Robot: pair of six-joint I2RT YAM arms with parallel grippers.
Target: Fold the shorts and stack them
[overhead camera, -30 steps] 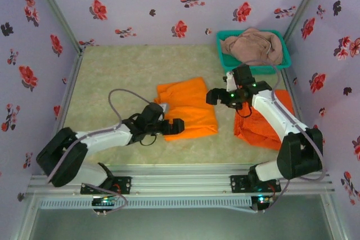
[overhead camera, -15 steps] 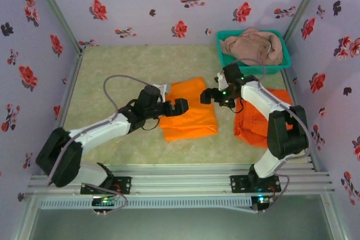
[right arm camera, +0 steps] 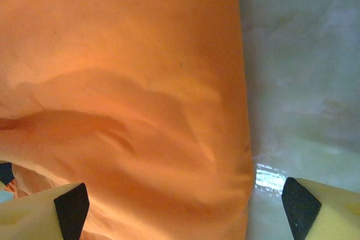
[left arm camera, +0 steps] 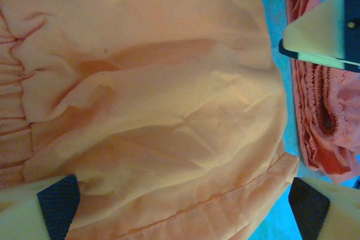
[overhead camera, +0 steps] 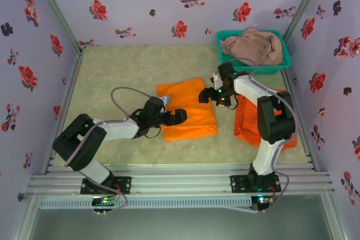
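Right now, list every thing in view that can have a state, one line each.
Teal basket: upright, holding cloth.
Pink-brown shorts: heaped in that basket.
Middle orange shorts: spread flat, unstacked.
Right orange shorts: rumpled, lying apart.
Left gripper: open, over the middle shorts.
Right gripper: open, straddling the middle shorts' edge.

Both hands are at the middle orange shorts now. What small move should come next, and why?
Probably close the right hand on the cloth. The left hand stands open over the left side of the middle orange shorts, near a hem, and the right hand is open astride the far right edge, so neither grips anything yet.
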